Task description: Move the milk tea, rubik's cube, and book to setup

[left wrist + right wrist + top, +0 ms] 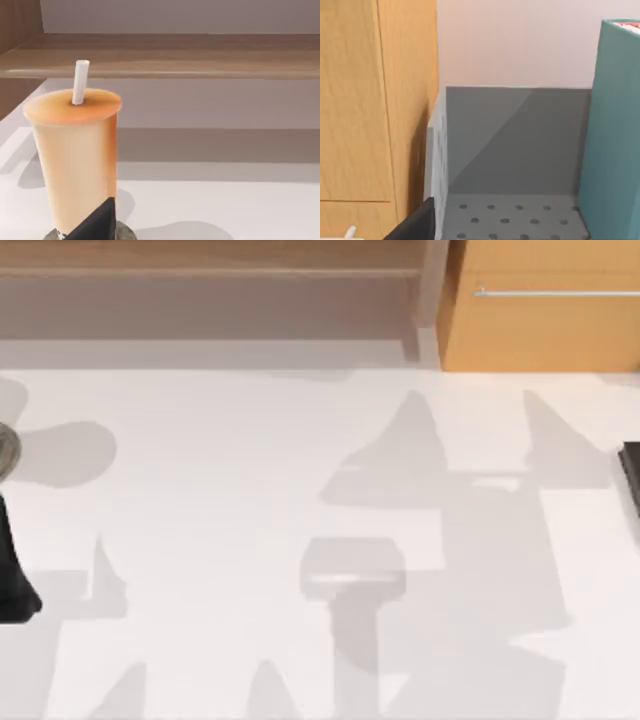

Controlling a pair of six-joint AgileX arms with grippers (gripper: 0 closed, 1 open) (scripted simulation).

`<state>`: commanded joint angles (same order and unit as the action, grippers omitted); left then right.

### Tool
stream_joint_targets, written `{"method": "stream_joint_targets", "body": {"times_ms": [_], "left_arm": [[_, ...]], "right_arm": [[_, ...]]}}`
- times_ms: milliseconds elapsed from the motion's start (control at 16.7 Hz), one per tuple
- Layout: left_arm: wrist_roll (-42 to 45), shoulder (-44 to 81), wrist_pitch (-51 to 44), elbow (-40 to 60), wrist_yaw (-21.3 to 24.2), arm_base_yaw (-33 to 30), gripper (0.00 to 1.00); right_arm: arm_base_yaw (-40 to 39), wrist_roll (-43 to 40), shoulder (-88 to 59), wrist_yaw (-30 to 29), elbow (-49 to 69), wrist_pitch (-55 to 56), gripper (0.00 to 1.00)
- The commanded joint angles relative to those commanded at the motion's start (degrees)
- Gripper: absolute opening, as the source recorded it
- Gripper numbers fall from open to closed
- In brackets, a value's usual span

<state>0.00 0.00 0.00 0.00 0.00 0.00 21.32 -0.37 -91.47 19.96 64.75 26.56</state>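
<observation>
While the milk tea [75,160] stood close before the left gripper, whose opening I could not tell, it looked already set down.

Bright, even light throws soft grey shadows across the white table [220,540].

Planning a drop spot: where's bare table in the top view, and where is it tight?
The white table is bare across its middle, from the wooden shelf and orange-wood cabinet down to the near edge. Tight spots: the left edge, by the orange milk tea cup, and a dark object at the right edge.
</observation>
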Motion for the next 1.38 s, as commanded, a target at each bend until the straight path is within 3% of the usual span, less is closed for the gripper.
{"method": "stream_joint_targets", "body": {"times_ms": [420,1380], "left_arm": [[0.00,0.00,0.00,0.00,0.00,0.00,1.00],[0.00,0.00,0.00,0.00,0.00,0.00,1.00]], "right_arm": [[5.61,-0.10,-23.77,5.25,16.98,6.99,1.00],[4.40,-0.15,-30.81,3.95,26.73,4.32,1.00]]}}
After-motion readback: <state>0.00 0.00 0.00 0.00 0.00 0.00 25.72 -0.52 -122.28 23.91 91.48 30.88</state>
